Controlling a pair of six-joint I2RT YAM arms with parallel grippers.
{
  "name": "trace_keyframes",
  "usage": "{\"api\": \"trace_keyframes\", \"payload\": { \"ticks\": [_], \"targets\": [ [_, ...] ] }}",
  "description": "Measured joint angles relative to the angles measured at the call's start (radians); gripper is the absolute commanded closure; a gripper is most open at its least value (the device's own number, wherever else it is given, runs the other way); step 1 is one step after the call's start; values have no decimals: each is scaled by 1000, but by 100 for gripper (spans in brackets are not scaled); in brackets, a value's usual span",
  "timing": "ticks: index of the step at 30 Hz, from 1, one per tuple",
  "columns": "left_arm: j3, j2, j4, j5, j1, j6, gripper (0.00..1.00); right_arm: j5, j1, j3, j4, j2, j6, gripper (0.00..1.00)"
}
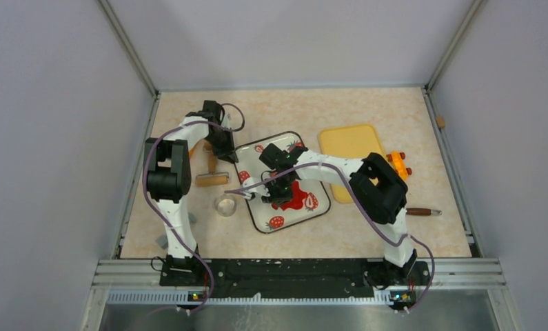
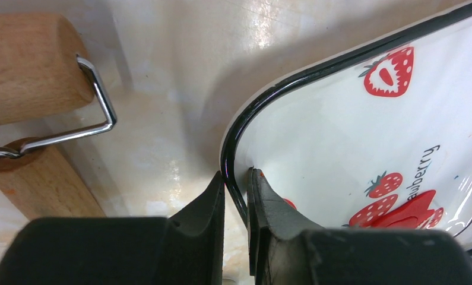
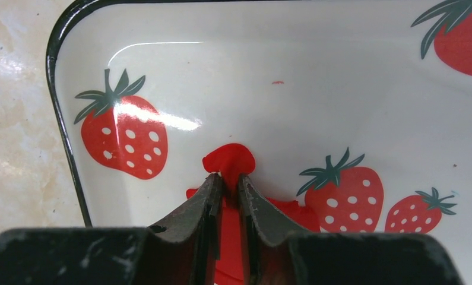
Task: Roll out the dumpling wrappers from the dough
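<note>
**Top external view**
- Table (image 1: 367, 234): pale stone-pattern top.
- Tray (image 1: 305, 215): white, black rim, printed with strawberries, lying at mid-table and turned slightly askew.
- Dough (image 1: 298, 198): flat, ragged red patch on the tray's near half.
- Right gripper (image 1: 279, 196): low over the tray, at the left edge of the dough. The jaw gap cannot be judged from this height.
- Left gripper (image 1: 228, 153): at the tray's far left corner.
- Rolling pin (image 1: 212, 179): wooden, on the table just left of the tray.
- Clear round cup (image 1: 225, 205): beside the tray's left edge.
- Yellow board (image 1: 350, 155): right of the tray, partly under the right arm.
- Wood-handled tool (image 1: 422, 212): near the right side of the table.

**Left wrist view**
- Left gripper (image 2: 236, 181): jaws nearly together, pinching the tray (image 2: 316, 130) by its black rim at a rounded corner, one finger outside and one inside.
- Rolling pin (image 2: 31, 65): wooden roller, wire frame and handle, on the table (image 2: 162, 89) to the left, apart from the tray.

**Right wrist view**
- Right gripper (image 3: 228, 178): jaws drawn close, clamped on a thin flap of the dough (image 3: 228, 159). The flap stands up above the fingertips, and more red lies flat on the tray (image 3: 316, 89) below and to the right.
- Table (image 3: 13, 119): shows past the tray's left rim.
</note>
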Motion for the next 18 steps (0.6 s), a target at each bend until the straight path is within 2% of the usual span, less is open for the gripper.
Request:
{"api": "trace_keyframes", "payload": {
  "ticks": [18],
  "targets": [
    [5,5,-9,7,-2,0,100,-6,-31,0,-137,-66,5,88]
  ]
}}
